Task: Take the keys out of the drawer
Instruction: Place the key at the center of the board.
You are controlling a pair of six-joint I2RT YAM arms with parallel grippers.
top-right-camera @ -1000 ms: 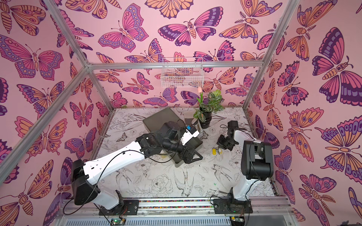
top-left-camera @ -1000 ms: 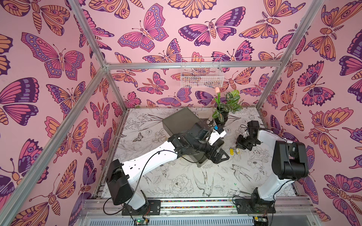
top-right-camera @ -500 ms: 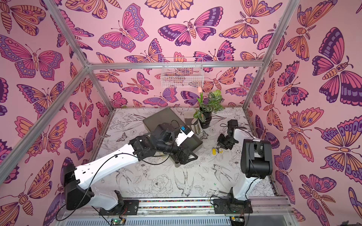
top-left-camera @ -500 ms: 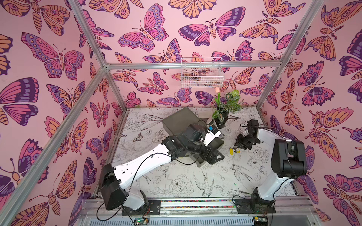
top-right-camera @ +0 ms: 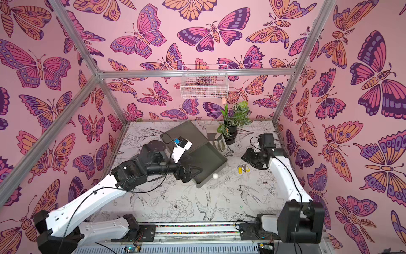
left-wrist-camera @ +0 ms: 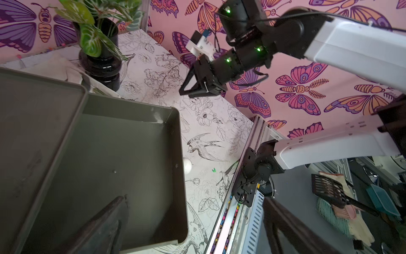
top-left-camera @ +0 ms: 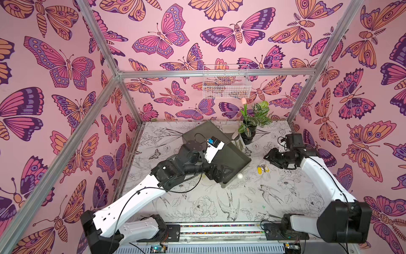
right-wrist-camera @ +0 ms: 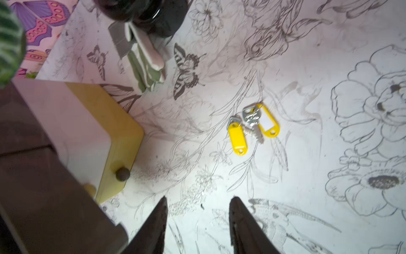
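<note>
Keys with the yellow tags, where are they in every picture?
In a top view: the keys lie on the table, right of the drawer.
In a top view: same place.
Left wrist: not in it.
Right wrist: near the middle.
Shared landmark: the black plant pot.

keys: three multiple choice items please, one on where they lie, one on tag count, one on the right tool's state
1. Where do the keys lie? A inside the drawer; B held in the air; C on the table, outside the drawer.
2. How many yellow tags show? A one; B two; C four.
3. The right tool is: A open and empty; B shut on the keys; C shut and empty.
C: both top views show them on the tabletop. B: two tags lie side by side. A: jaws apart, nothing between.
</note>
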